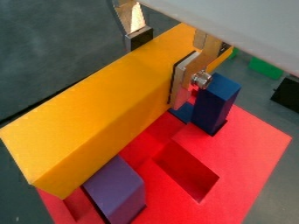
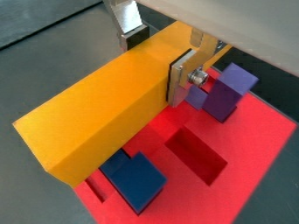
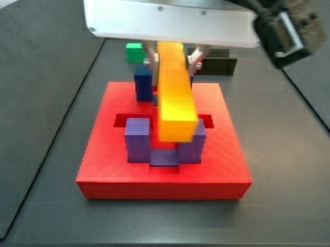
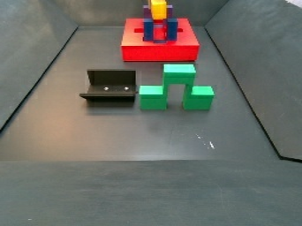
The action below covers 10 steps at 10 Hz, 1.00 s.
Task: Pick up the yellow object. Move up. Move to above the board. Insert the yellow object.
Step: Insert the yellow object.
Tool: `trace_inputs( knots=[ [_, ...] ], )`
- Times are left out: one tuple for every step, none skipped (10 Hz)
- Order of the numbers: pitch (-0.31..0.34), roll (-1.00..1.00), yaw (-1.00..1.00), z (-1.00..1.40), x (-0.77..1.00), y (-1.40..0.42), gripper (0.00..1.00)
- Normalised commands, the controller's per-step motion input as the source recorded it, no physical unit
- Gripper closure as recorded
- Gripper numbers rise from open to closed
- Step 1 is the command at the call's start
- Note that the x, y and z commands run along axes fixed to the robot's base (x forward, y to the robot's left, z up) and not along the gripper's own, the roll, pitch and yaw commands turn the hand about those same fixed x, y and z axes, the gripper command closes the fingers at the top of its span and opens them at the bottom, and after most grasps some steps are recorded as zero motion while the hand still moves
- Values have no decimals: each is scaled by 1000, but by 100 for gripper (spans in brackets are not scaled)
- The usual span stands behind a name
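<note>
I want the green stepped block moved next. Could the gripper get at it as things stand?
Probably not yet: the gripper is shut on the yellow bar over the red board. The green stepped block itself stands in the open, with only the fixture beside it.

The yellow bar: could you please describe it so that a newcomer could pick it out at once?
Find the large flat red board with square recesses at the far end of the dark floor. Above it, the gripper jaws clamp a long plain yellow square-section bar, held about level above the blue and purple posts, the only yellow piece.
</note>
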Motion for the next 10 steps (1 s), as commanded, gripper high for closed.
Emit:
trace_inputs(
  knots=[
    [14,0,-280,0,-149,0,100],
    [0,0,-243,0,-123,0,100],
    [0,0,-200,0,-117,0,100],
    [0,44,-106,0,-3,0,100],
    [0,104,-17,-31,0,0,100],
    [0,99,0,-29,66,0,100],
    [0,87,94,0,146,0,100],
    [0,79,117,0,149,0,100],
    [0,64,137,-34,157,0,100],
    [0,63,140,-86,131,0,100]
  ],
)
